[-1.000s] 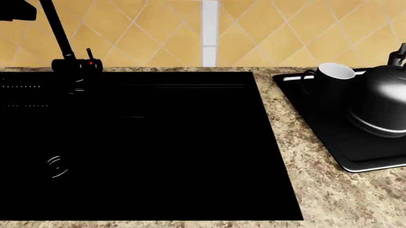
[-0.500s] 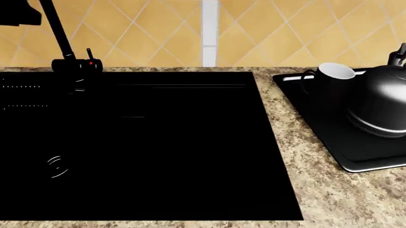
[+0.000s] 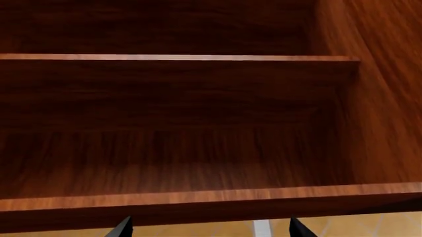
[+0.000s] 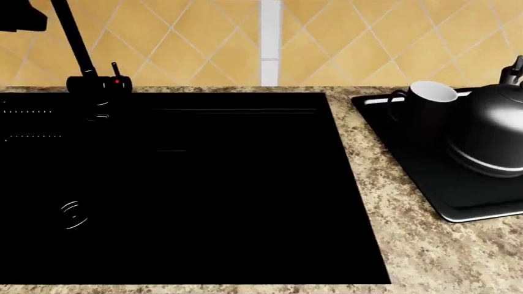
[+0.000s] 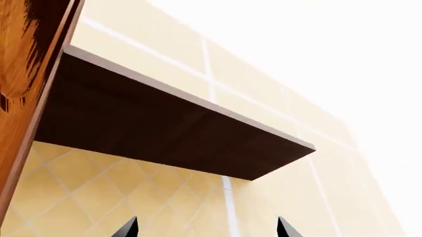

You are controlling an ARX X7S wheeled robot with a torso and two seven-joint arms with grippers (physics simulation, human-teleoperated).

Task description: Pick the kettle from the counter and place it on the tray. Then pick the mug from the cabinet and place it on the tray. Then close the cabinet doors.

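In the head view the grey kettle [image 4: 493, 131] and the small dark mug [image 4: 425, 104] with a white rim both stand on the black tray [image 4: 457, 196] on the speckled counter [image 4: 433, 257] at the right. Part of one gripper shows at the top left corner of the head view. My left gripper [image 3: 206, 229] is open and empty, its dark fingertips [image 3: 122, 228] wide apart in front of the open wooden cabinet's shelves [image 3: 178, 197]. My right gripper [image 5: 206, 228] is open and empty, below the cabinet's dark underside [image 5: 171, 128] and beside a wooden cabinet door edge [image 5: 26, 74].
A large black sink [image 4: 188, 190] with a black faucet [image 4: 86, 61] fills the left and middle of the counter. A tan tiled wall [image 4: 270, 43] runs behind. The cabinet shelves hold nothing in the left wrist view.
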